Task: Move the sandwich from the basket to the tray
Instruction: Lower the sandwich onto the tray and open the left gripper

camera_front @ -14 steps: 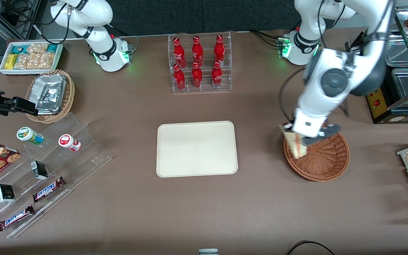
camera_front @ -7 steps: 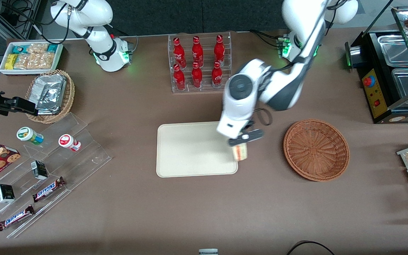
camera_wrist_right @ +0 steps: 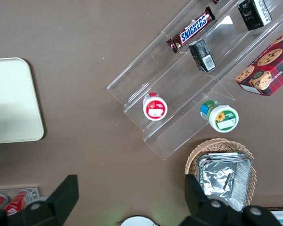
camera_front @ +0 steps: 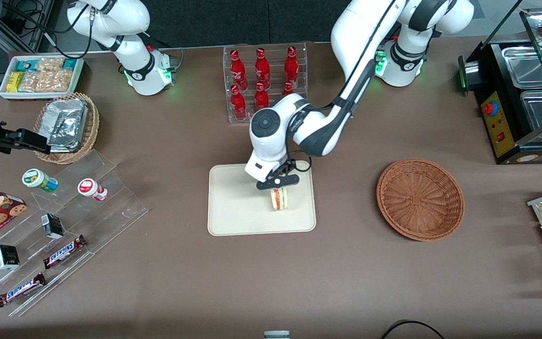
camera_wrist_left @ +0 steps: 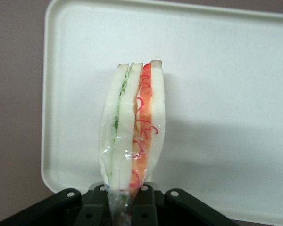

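My left gripper point(camera_front: 278, 182) hangs over the cream tray point(camera_front: 233, 212) and is shut on the sandwich point(camera_front: 280, 199), a wedge of pale bread in clear wrap with red, orange and green filling. In the left wrist view the sandwich point(camera_wrist_left: 134, 127) stands on edge between my black fingers point(camera_wrist_left: 145, 207), which pinch its wrapped end, with the tray point(camera_wrist_left: 226, 84) under it. I cannot tell whether the sandwich touches the tray. The reddish-brown wicker basket point(camera_front: 420, 198) sits toward the working arm's end of the table with nothing in it.
A clear rack of red cola bottles point(camera_front: 264, 84) stands farther from the front camera than the tray. A tan basket of foil packets point(camera_front: 68, 126), a white snack box point(camera_front: 40, 76) and clear stepped shelves with snack bars point(camera_front: 64, 252) lie toward the parked arm's end. A black appliance point(camera_front: 520, 99) stands past the wicker basket.
My gripper has carried the sandwich out of the basket, across the table, and over the tray's rim to above the tray's middle. The basket is left with nothing in it.
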Motion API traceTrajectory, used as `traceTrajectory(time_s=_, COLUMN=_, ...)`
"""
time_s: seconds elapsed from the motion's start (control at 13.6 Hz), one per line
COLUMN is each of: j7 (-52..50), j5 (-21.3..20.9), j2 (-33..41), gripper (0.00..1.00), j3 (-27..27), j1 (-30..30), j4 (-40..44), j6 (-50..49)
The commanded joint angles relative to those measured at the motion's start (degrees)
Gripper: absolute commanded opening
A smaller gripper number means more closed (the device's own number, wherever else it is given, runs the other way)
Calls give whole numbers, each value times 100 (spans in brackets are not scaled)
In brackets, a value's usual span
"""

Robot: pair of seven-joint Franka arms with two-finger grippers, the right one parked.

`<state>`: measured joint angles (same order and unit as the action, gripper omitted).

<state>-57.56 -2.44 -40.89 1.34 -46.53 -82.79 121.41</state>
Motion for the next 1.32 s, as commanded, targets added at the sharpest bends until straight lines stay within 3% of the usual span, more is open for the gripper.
traceTrajectory(time_s=0.0, j7=7, j5=-64, j2=-208, gripper=2, j3=-81, j1=-120, j4=246, j6=127)
traceTrajectory(time_s=0.37, j7=16, j5=-73, j2=-349, gripper=2, j3=-81, j1=-173, j4=246, j6=313)
traceTrajectory(time_s=0.51, j7=-1, j5=-73, j2=-367, gripper=12, j3=-89, j1=-173, j4=246, j6=322)
traceTrajectory(time_s=0.59, j7=-19, j5=-73, j2=-367, gripper=37, j3=-81, j1=-164, j4=255, j6=322)
traceTrajectory(time_s=0.66, j7=-1, j5=-73, j2=-376, gripper=75, j3=-89, j1=-155, j4=255, j6=322)
traceTrajectory(time_s=0.73, j7=-1, j5=-73, j2=-367, gripper=99, j3=-90, j1=-164, j4=255, j6=322)
traceTrajectory(time_s=1.03, j7=-98, j5=-55, j2=62, gripper=99, j3=-125, j1=-94, j4=272, j6=138)
traceTrajectory(time_s=1.25, j7=-378, j5=-29, j2=677, gripper=99, j3=-239, j1=99, j4=456, j6=-800)
